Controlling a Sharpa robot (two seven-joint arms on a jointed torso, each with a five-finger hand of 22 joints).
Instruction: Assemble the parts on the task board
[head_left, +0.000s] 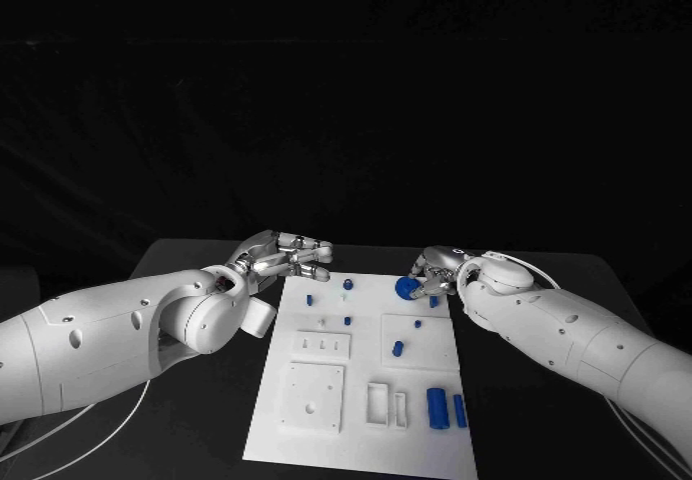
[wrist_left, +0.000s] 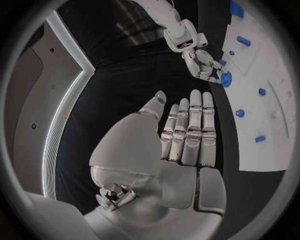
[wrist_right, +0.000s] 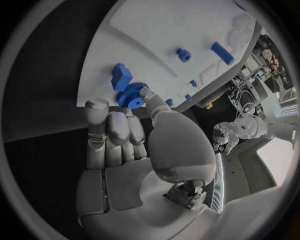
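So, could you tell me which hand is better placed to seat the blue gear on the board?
The right hand: its fingertips already touch the blue gear at the task board's far edge. The left hand hovers open beside the board, holding nothing.

left hand (head_left: 283, 256): fingers straight, together, holding nothing | right hand (head_left: 437, 272): fingers pinching

You've got the task board (head_left: 361, 440) mid-desk (head_left: 577, 270). Left hand (head_left: 281, 258) sits just off its far-left corner, right hand (head_left: 440, 275) at the far-right edge, fingers (wrist_right: 147, 94) touching the gear (head_left: 408, 288). Two parts (head_left: 446, 408) lie side by side near-right on the board.
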